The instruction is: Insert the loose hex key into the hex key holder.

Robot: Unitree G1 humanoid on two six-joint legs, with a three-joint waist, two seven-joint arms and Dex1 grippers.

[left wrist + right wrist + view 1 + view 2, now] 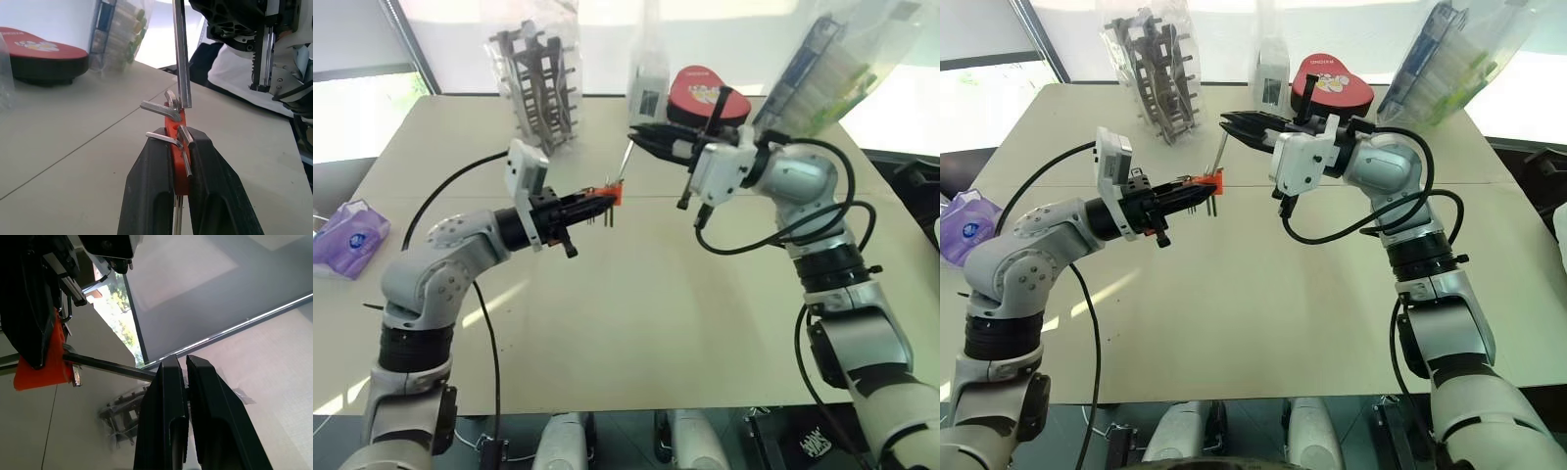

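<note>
Orange-red plastic hex key holder [612,194] sits clamped in my left gripper [603,200] above the beige table [636,323]. My right gripper [639,138], at two o'clock from it, pinches the thin grey metal loose hex key [624,162], whose lower tip meets the holder's top.

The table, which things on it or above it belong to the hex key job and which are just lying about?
Part of the job:
- loose hex key, held by the right gripper
- hex key holder, clamped in the left gripper

Just lying about:
- red heart-shaped case
- bagged grey rack
- purple tissue pack
- bagged tubes
</note>
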